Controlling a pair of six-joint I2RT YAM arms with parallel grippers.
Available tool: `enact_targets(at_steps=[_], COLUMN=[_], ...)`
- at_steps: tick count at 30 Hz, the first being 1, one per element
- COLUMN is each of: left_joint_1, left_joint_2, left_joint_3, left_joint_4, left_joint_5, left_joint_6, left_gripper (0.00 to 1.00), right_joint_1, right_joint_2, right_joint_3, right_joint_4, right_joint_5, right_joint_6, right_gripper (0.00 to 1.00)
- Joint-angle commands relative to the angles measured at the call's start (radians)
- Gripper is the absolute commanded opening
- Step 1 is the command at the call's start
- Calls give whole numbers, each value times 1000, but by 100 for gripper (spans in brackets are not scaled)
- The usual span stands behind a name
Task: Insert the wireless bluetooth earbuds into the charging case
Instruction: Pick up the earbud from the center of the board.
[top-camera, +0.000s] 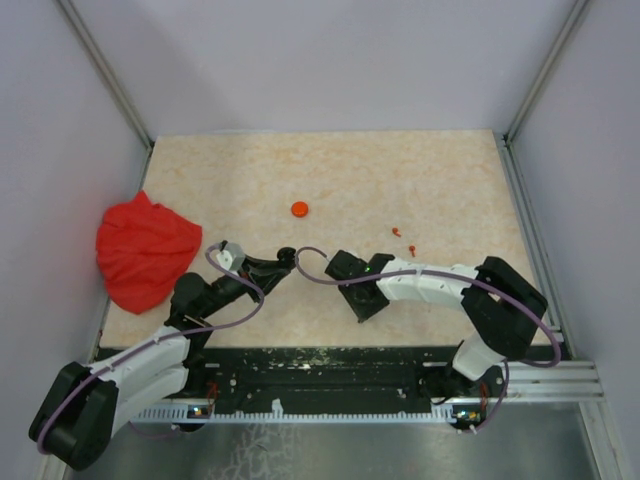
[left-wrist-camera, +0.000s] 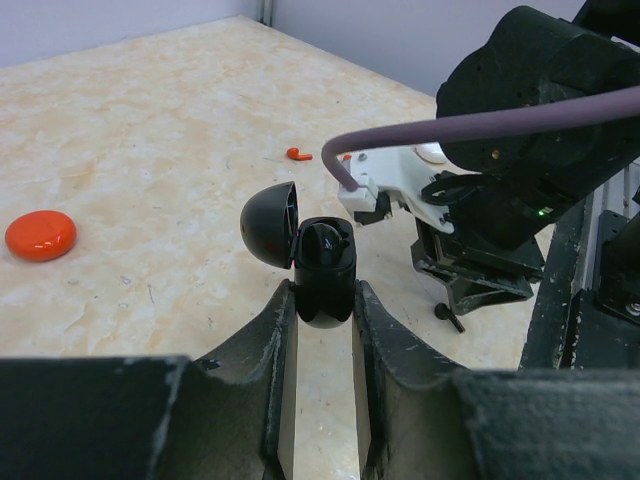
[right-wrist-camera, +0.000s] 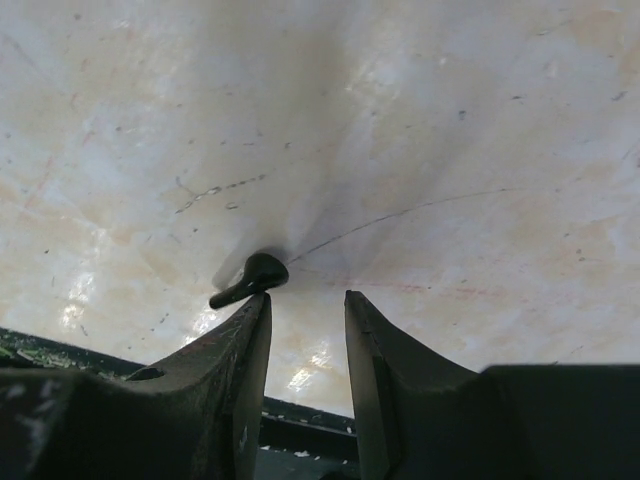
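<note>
Earbud (right-wrist-camera: 252, 277) (black, stem slanting down-left in the wrist view) lies on tabletop (right-wrist-camera: 420, 120) by its near edge, just outside the right gripper (right-wrist-camera: 306, 298) gap, beside one fingertip. Jaws narrowly parted, empty. Left gripper (left-wrist-camera: 322, 287) clamps the charging case (left-wrist-camera: 325, 262), lid open.

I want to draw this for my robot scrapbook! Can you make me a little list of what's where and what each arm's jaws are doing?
left jaws: shut on the black charging case, its lid open
right jaws: slightly apart, empty, pointing down at the table
black earbud: lying on the table, just beyond the tip of one right jaw
orange earbuds: two, loose, farther back on the table
orange disc: mid-table
red cloth: bunched at the left edge
</note>
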Motion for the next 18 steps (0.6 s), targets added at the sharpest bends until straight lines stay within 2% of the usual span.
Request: enact_targets(at_steps=[1, 11, 18], left_joint_1=[6, 6, 6], left_joint_2=[-7, -2, 12], left_joint_3=[-14, -15, -10], left_joint_4=[14, 18, 31], left_joint_5=[3, 4, 20], left_joint_6=[11, 11, 6], left_gripper=[1, 1, 1], right_joint_1=[-23, -23, -24], right_joint_2=[-13, -136, -70], right_joint_3=[17, 8, 14], right_joint_4=[6, 52, 71], right_joint_5=[76, -17, -60], right_joint_6=[50, 89, 62], right_gripper=[36, 36, 36])
